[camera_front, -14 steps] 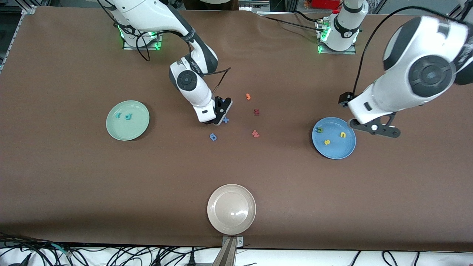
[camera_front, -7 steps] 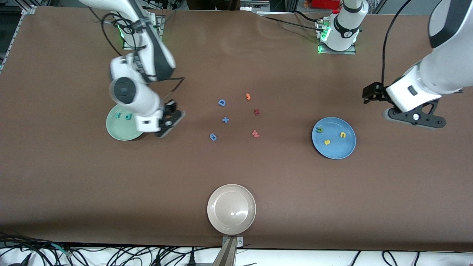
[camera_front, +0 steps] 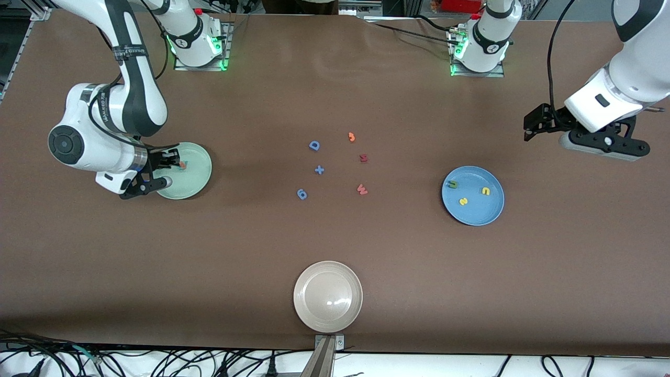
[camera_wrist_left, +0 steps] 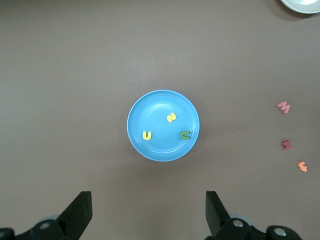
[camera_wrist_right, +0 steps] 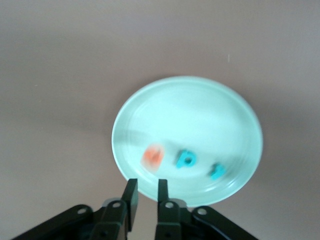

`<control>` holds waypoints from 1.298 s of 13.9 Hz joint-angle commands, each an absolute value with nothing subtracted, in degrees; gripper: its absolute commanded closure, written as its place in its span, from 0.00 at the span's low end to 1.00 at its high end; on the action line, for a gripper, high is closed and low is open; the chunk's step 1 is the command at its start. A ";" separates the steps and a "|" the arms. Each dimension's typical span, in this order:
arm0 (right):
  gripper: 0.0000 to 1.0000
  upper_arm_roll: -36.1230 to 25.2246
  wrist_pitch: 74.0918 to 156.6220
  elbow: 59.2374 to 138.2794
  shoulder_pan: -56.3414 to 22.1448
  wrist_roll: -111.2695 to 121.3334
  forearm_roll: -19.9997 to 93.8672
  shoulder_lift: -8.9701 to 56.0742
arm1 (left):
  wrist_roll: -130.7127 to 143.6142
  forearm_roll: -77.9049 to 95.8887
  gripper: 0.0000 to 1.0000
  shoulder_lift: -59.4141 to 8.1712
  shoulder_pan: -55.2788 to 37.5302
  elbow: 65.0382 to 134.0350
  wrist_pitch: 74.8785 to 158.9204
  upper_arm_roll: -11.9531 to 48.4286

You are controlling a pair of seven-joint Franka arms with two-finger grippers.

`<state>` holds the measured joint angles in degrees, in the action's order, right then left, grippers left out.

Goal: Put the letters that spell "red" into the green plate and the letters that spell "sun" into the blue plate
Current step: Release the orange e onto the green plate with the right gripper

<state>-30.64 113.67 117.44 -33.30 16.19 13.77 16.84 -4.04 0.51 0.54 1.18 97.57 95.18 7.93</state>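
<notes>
At the right arm's end of the bench, the right gripper [camera_wrist_right: 146, 189] hung low over the rim of the green plate [camera_front: 198, 180]. Its fingers [camera_wrist_right: 131, 197] were drawn nearly together with only a slit between them, grasping nothing. Inside the plate sat only two letters of "red", with the orange "e" [camera_wrist_right: 152, 155], blurred, still dropping from the fingertips: the teal "d" [camera_wrist_right: 186, 159] and the teal "r" [camera_wrist_right: 217, 171] in a loose row. It looked as though that word was nearly delivered, with the gripper there because it had just let go of the "e".

In the middle of the bench lay the pieces nobody wanted: a blue "D" [camera_front: 314, 145], a blue plus sign [camera_front: 319, 169], a blue rounded piece [camera_front: 302, 194], an orange hook [camera_front: 352, 137], a dark red piece [camera_front: 363, 157] and a red "w" [camera_front: 361, 189]. A beige plate [camera_front: 303, 314] sat bare at the edge nearest the front camera.

Toward the left arm's end, the blue plate [camera_front: 473, 213] held the letters of "sun": the olive one [camera_front: 453, 184], the yellow "s" [camera_front: 463, 201] and the yellow "u" [camera_front: 486, 191], all apart from one another. The left gripper [camera_wrist_left: 148, 210] waited high over bare bench beside that plate, fingers [camera_wrist_left: 80, 212] spread wide and released, touching nothing. By the look of both plates, the sorting was all but finished.
</notes>
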 commanded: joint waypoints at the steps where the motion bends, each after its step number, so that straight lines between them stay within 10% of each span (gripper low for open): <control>1: 1.00 -30.32 114.43 119.88 -33.57 8.20 17.38 17.83 | -5.10 1.76 0.00 1.41 0.44 97.84 93.27 7.03; 5: 1.00 -30.23 113.47 119.36 -33.66 7.21 18.63 18.64 | -4.22 1.76 0.00 -0.53 0.18 95.19 90.88 8.26; 10: 0.37 -34.26 100.58 109.28 -33.58 7.38 18.19 18.02 | -4.22 1.58 0.00 -0.53 0.35 95.01 90.26 8.26; 18: 0.02 -41.65 84.56 88.96 -33.57 6.06 12.66 16.97 | -4.22 1.49 0.00 -0.44 0.35 94.92 89.74 8.44</control>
<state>-40.39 88.01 93.35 -33.41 7.03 14.40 17.45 -3.96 0.51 0.32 0.50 96.94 91.46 8.47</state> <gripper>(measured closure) 0.079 0.000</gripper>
